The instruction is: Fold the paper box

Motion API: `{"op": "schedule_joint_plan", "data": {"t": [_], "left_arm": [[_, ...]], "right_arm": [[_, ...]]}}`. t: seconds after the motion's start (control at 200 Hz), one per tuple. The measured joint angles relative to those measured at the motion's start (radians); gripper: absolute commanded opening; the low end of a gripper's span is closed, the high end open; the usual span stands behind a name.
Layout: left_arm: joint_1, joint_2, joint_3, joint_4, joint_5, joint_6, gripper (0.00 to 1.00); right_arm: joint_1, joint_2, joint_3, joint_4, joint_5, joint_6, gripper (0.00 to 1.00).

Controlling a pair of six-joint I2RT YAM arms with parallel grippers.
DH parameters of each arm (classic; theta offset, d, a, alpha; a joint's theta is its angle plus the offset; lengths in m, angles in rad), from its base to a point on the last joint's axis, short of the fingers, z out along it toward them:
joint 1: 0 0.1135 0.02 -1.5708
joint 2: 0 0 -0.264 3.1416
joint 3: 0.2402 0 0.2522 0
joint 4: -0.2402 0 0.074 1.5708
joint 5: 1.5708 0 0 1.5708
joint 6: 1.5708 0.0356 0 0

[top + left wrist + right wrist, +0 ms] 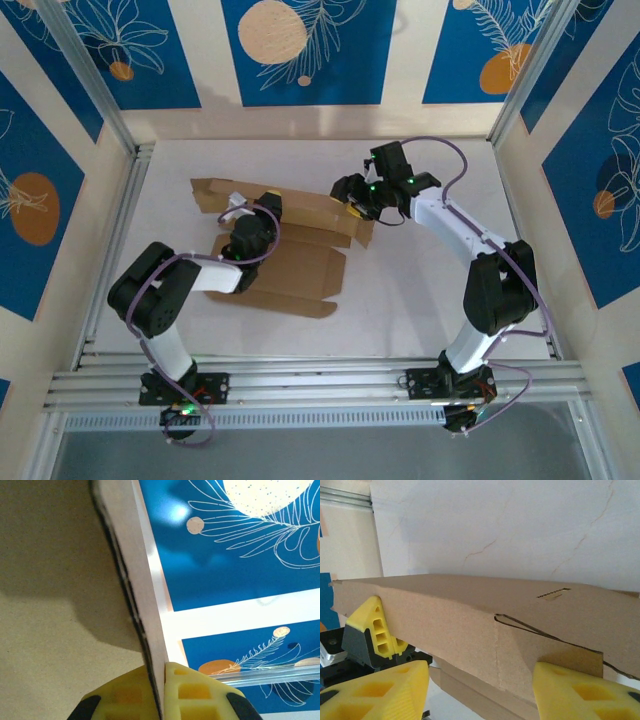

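The paper box (290,265) lies partly folded on the white table (420,300), left of centre, with bare table along its right and near edges. My left gripper (161,692) is clamped tight on the edge of a raised flap. My right gripper (487,695) is at the box's right end with its jaws spread wide, and the cardboard wall is just ahead of its fingers. Blue patterned panels (300,50) wall the space.
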Motion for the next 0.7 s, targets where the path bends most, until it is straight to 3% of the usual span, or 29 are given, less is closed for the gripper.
{"op": "schedule_joint_plan", "data": {"t": [0.26,0.7], "left_arm": [[0.000,-0.090,0.021,-0.149,0.012,-0.008,0.00],[0.008,-0.104,0.024,-0.216,0.005,-0.055,0.00]], "right_arm": [[-0.009,-0.033,0.000,-0.037,0.059,-0.071,0.61],[-0.025,0.002,0.019,-0.030,0.027,-0.145,0.66]]}}
